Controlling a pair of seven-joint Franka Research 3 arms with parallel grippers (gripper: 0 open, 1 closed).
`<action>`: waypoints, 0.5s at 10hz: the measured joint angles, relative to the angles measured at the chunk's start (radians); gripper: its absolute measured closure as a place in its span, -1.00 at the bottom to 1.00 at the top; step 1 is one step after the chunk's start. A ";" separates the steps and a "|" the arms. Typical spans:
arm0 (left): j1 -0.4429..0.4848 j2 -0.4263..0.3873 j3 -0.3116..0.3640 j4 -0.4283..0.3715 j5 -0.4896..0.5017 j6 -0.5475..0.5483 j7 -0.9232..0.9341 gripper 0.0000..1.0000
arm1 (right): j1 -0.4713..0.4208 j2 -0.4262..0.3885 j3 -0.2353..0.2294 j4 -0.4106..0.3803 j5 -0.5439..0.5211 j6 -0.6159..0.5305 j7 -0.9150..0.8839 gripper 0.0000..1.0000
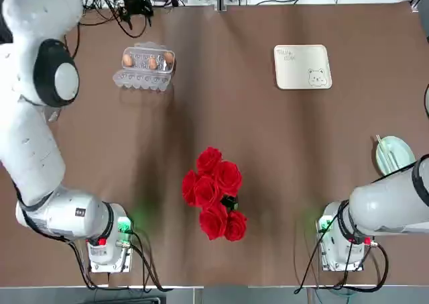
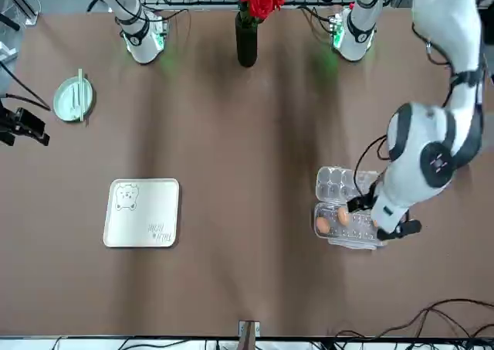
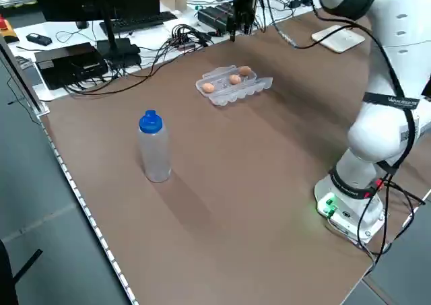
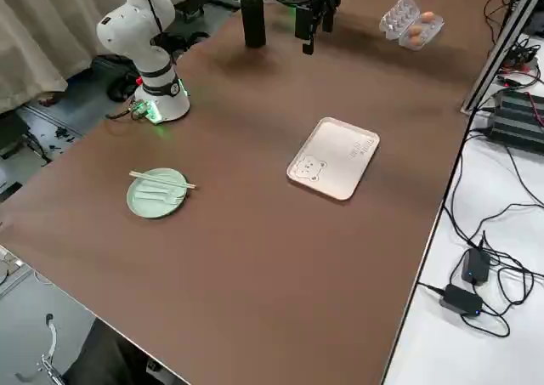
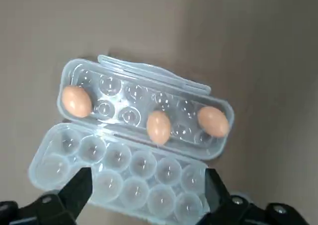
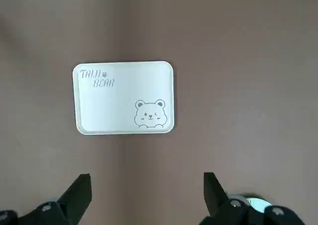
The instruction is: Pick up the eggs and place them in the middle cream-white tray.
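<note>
Left end effector (image 5: 149, 185), spread empty, above one carton (image 5: 124, 140), three eggs (image 5: 159, 127); one tray (image 6: 124, 98).

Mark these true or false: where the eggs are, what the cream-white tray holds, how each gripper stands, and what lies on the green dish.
1. All three eggs lie in the clear carton. True.
2. The cream-white tray holds one egg. False: only a bear drawing and writing show on it.
3. The left gripper, above the carton, is open. True.
4. The right gripper, on the tray's side of the table, is shut. False: it is open.
5. The pale green dish bears chopsticks and a fork. True.
</note>
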 joint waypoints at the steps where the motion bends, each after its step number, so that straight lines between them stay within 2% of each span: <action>1: 0.001 0.033 0.001 -0.018 0.012 0.044 -0.023 -0.96 | 0.001 0.000 0.000 0.000 0.000 0.000 0.000 -1.00; 5: 0.000 0.105 0.001 -0.086 0.024 0.186 -0.073 -0.82 | 0.004 0.003 0.004 -0.002 0.000 0.000 0.000 -1.00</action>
